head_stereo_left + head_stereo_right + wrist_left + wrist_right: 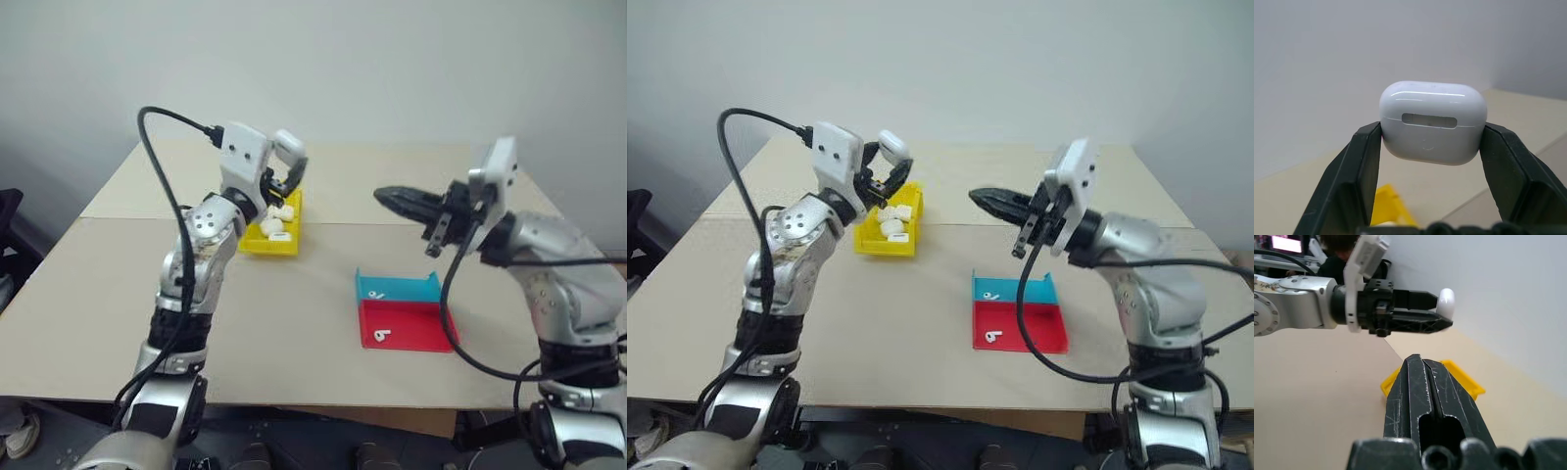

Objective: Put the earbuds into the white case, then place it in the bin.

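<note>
My left gripper (290, 164) is shut on the white case (1432, 122), held up in the air with its lid closed, just above the far end of the yellow bin (266, 247). The black fingers (1364, 161) press on the case's two sides. One earbud (377, 294) lies in the blue tray and another earbud (382, 336) in the red tray. My right gripper (384, 197) is shut with nothing in it. It hovers level above the table, right of the bin, pointing toward the left arm.
The blue tray (416, 286) and the red tray (421, 328) sit joined, right of the table's centre and below my right arm. Several small white items (277, 223) lie inside the bin. A pale wall stands behind the beige table (98, 294).
</note>
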You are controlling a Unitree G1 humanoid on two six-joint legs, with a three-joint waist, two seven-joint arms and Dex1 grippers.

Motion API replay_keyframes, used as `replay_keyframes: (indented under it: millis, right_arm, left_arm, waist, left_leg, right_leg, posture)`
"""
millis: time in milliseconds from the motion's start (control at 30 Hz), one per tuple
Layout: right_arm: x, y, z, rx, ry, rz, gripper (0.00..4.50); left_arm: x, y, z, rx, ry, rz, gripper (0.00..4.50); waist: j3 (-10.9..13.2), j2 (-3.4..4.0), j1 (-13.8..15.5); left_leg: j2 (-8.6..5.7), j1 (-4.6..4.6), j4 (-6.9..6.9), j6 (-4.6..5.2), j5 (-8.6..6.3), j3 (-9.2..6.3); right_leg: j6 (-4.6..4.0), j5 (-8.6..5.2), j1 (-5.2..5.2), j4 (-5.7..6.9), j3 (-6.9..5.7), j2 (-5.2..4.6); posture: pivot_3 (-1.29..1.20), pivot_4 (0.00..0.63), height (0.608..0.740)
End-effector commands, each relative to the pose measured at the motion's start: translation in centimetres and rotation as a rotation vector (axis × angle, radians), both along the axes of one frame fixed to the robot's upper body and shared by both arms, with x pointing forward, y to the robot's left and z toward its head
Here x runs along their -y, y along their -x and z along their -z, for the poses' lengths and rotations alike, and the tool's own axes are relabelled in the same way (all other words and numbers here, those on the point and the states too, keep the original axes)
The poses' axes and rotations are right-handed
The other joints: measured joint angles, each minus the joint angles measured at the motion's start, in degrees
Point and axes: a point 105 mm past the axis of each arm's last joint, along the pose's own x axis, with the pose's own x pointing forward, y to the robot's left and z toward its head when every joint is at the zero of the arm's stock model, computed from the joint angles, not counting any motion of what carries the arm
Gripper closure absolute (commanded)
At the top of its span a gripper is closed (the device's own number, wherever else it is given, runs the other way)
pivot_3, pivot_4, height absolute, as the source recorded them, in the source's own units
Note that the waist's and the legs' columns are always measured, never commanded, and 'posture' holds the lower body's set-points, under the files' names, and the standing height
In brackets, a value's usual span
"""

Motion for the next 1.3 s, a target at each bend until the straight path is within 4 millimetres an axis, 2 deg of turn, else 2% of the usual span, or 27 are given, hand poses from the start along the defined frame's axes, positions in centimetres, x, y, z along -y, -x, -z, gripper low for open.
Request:
replay_keyframes:
  millis: [33, 133, 267, 433, 533, 600, 733, 900, 1000, 1100, 1200, 1300]
  right_arm:
    - [0.1, 1.0, 0.2, -0.002, 0.002, 0.043, 4.48]
    - [1.1, 1.4, 1.6, -0.070, 0.024, 0.092, 4.48]
    - [2.7, 1.7, 2.6, -0.128, 0.055, 0.163, 4.48]
    - [3.3, 1.6, 2.7, -0.149, 0.045, 0.219, 4.50]
    - [3.0, 1.5, 3.0, -0.156, 0.055, 0.228, 4.50]
    - [2.8, 1.6, 3.4, -0.156, 0.079, 0.225, 4.50]
    - [3.1, 2.3, 4.0, -0.112, 0.168, 0.218, 4.50]
    - [4.7, 3.7, 4.5, 0.022, 0.283, 0.209, 4.50]
    - [7.0, 4.5, 4.5, 0.113, 0.401, 0.211, 4.50]
    - [9.3, 5.0, 4.6, 0.116, 0.504, 0.189, 4.50]
    - [11.1, 5.0, 4.8, 0.115, 0.592, 0.183, 4.50]
    - [12.3, 4.8, 5.1, 0.118, 0.657, 0.180, 4.50]
  left_arm:
    - [-1.2, -2.1, 1.6, -0.036, -0.050, -0.127, 1.75]
    - [-1.9, -3.8, 3.9, -0.120, -0.050, -0.179, 1.75]
    - [-1.9, -5.1, 5.5, -0.190, -0.019, -0.175, 1.75]
    - [-1.5, -5.6, 5.7, -0.205, 0.030, -0.134, 0.10]
    - [-1.1, -5.4, 5.3, -0.170, 0.027, -0.105, 0.02]
    - [-0.7, -4.8, 4.2, -0.111, 0.064, -0.067, 0.02]
    - [-0.3, -1.6, 1.1, 0.006, 0.224, 0.120, 0.02]
    - [-1.7, 2.6, 0.7, 0.011, 0.236, 0.261, 0.02]
    - [-3.9, 6.8, 2.0, -0.028, 0.128, 0.363, 0.02]
    - [-5.7, 10.5, 3.6, -0.114, -0.001, 0.447, 0.02]
    - [-7.4, 13.2, 5.6, -0.222, -0.192, 0.459, 0.02]
    - [-8.7, 15.6, 6.6, -0.303, -0.273, 0.491, 0.02]
  waist:
    - [0.00, 0.00, -0.11]
    - [0.00, -0.01, -0.06]
    - [0.02, -0.03, 0.30]
    - [0.02, -0.03, 0.21]
    - [0.02, -0.03, -0.01]
    - [0.02, -0.03, -0.03]
    - [0.02, -0.03, -0.19]
    - [0.01, -0.01, -0.42]
    - [0.00, 0.00, -0.97]
    - [0.01, -0.02, -1.05]
    - [-0.01, -0.05, -0.99]
    - [-0.02, -0.04, -0.77]
  left_leg:
    - [0.00, 0.00, -0.01, 0.00, 0.00, 0.00]
    - [0.00, -0.03, -0.01, 0.00, 0.00, -0.01]
    - [-0.04, -0.08, 0.00, 0.00, 0.00, -0.01]
    - [-0.05, -0.09, -0.01, 0.00, 0.00, -0.03]
    - [-0.05, -0.07, -0.01, -0.01, 0.00, -0.03]
    - [-0.06, -0.08, -0.01, -0.02, 0.00, -0.03]
    - [-0.06, -0.12, -0.02, -0.02, 0.00, -0.04]
    - [-0.07, -0.06, -0.08, -0.02, 0.00, -0.03]
    - [-0.07, 0.03, -0.07, -0.05, 0.02, -0.02]
    - [-0.07, 0.26, -0.08, -0.07, 0.03, 0.00]
    - [-0.05, 0.42, -0.07, -0.10, 0.05, 0.01]
    - [-0.05, 0.52, -0.07, -0.10, 0.04, 0.08]
  right_leg:
    - [0.00, 0.00, 0.00, 0.00, 0.00, 0.00]
    - [0.00, 0.00, 0.00, -0.02, -0.03, 0.00]
    - [0.03, -0.01, -0.02, -0.06, -0.05, -0.04]
    - [0.04, 0.00, -0.02, -0.09, -0.04, -0.05]
    - [0.06, -0.01, -0.01, -0.08, -0.04, -0.05]
    - [0.07, 0.00, -0.01, -0.07, -0.04, -0.05]
    - [0.04, 0.01, -0.02, -0.10, -0.04, -0.07]
    - [0.05, 0.00, 0.01, -0.11, 0.00, -0.07]
    - [0.29, -0.13, 0.02, -0.06, 0.05, -0.06]
    - [0.34, -0.18, 0.18, 0.01, 0.06, -0.07]
    - [0.00, -0.35, 0.30, 0.00, 0.06, -0.08]
    - [-0.08, -0.37, 0.33, -0.05, 0.09, -0.11]
  posture:
    - [0.00, 0.150, 0.740]
    - [0.00, 0.150, 0.740]
    - [0.00, 0.150, 0.740]
    - [0.00, 0.150, 0.740]
    - [0.00, 0.150, 0.740]
    - [0.00, 0.150, 0.740]
    - [0.00, 0.150, 0.740]
    - [0.00, 0.150, 0.740]
    - [0.00, 0.150, 0.740]
    - [0.00, 0.150, 0.740]
    - [0.00, 0.150, 0.740]
    - [0.00, 0.150, 0.740]
